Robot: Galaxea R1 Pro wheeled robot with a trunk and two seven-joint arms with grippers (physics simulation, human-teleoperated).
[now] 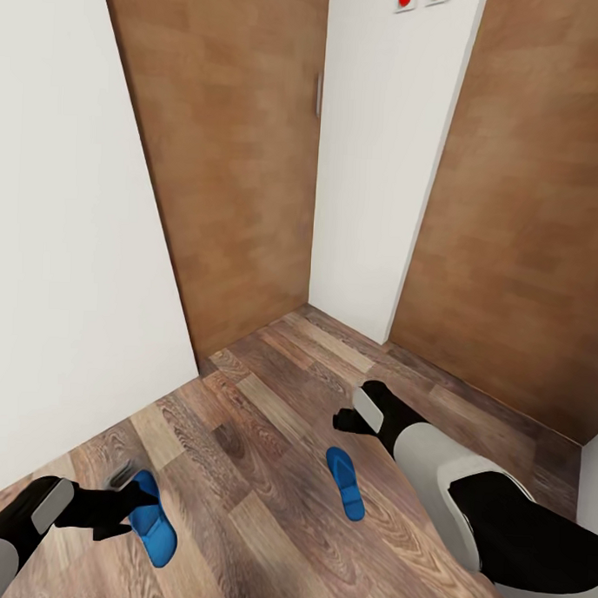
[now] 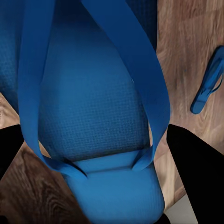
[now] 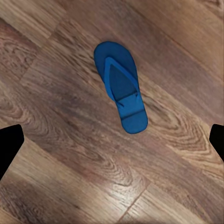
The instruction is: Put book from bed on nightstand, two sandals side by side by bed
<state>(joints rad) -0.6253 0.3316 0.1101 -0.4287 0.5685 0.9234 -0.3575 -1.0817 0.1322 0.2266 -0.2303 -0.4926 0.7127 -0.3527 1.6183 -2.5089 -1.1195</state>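
Bright, even rendered light, faint shadows, soft glare on floor [image 3: 116,191].

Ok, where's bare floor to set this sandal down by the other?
Bare planks lie between the held sandal at the left gripper and the floor sandal. It is crowded to that sandal's right, by the right gripper.

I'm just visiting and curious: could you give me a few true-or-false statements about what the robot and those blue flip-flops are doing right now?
1. Both sandals are blue. True.
2. The left hand is at a sandal. True.
3. The right hand grips the other sandal. False: that sandal lies free on the wood floor, apart from the hand.
4. The sandals touch each other. False: bare floor lies between them.
5. The doors are white. False: brown wood.
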